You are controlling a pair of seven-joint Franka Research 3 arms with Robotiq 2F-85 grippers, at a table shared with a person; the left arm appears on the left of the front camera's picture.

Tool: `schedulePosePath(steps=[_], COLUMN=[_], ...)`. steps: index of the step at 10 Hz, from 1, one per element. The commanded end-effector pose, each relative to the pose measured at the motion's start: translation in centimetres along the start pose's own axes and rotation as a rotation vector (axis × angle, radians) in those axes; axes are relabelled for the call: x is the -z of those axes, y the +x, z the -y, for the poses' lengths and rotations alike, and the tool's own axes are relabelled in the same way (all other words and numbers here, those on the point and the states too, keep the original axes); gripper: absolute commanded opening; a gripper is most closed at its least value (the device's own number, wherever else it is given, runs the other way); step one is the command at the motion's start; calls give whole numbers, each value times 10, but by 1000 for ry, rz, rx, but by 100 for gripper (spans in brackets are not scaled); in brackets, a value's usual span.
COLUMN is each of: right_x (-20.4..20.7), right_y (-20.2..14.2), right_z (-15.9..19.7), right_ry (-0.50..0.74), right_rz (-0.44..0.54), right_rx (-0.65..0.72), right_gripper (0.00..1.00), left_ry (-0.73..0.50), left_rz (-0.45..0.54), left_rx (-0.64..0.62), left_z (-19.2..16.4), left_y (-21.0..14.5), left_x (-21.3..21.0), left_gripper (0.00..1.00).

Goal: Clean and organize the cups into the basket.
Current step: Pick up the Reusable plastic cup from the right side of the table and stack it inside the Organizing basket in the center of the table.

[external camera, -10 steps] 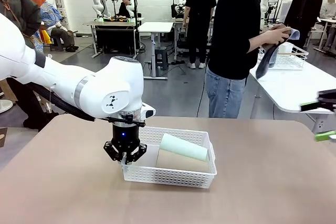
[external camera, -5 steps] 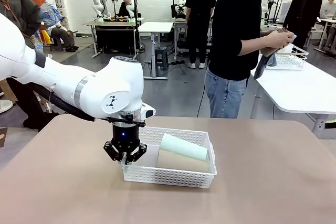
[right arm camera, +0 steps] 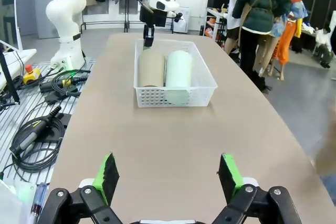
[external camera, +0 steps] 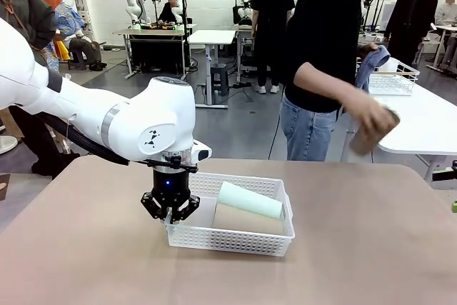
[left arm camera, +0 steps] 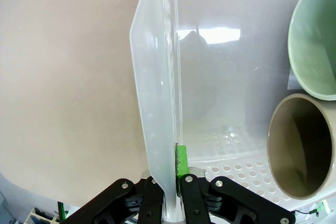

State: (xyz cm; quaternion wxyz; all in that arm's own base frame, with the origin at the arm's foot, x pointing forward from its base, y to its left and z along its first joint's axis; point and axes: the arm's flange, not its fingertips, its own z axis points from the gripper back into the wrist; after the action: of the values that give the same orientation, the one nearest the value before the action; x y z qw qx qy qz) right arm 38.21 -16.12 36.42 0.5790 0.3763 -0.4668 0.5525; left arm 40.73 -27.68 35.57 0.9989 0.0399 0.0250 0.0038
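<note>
The white lattice basket [external camera: 228, 237] stands mid-table with two cups lying side by side in it: a mint green one [external camera: 250, 200] and a tan one [external camera: 246, 221]. My left gripper [external camera: 170, 210] points down, shut on the basket's left rim; its fingers [left arm camera: 181, 162] pinch the thin wall [left arm camera: 156, 103]. Both cups' open mouths, mint [left arm camera: 315, 45] and tan [left arm camera: 302, 150], face this side. The person at the far side holds another tan cup [external camera: 373, 132] and a blue-grey cloth [external camera: 371, 66]. My right gripper [right arm camera: 168, 179] hovers open above the table's end, facing the basket [right arm camera: 176, 90].
A white wire basket [external camera: 391, 80] sits on the side table at the right behind the person. Cables and an emergency-stop box [right arm camera: 42, 124] lie on a metal platform beside the table. Bare tabletop [right arm camera: 168, 135] spreads between my right gripper and the basket.
The person has lowered the tan cup away from the cloth, down toward the table's right side. My right gripper has drawn out past the picture's right edge. The left gripper and basket stay still.
</note>
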Motion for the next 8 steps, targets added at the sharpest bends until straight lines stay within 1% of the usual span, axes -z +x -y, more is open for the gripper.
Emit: schedulePosePath(steps=[1,8], right_x=[2,2], right_y=[2,2], right_z=[-8,-8], right_ry=[-6,-6], right_rz=[1,1], right_rx=[-4,-4], right_gripper=[100,100], left_ry=[4,4], left_rz=[-1,-1], left_rx=[2,2], left_z=[0,0], left_y=[0,0], left_x=[1,1], left_gripper=[0,0])
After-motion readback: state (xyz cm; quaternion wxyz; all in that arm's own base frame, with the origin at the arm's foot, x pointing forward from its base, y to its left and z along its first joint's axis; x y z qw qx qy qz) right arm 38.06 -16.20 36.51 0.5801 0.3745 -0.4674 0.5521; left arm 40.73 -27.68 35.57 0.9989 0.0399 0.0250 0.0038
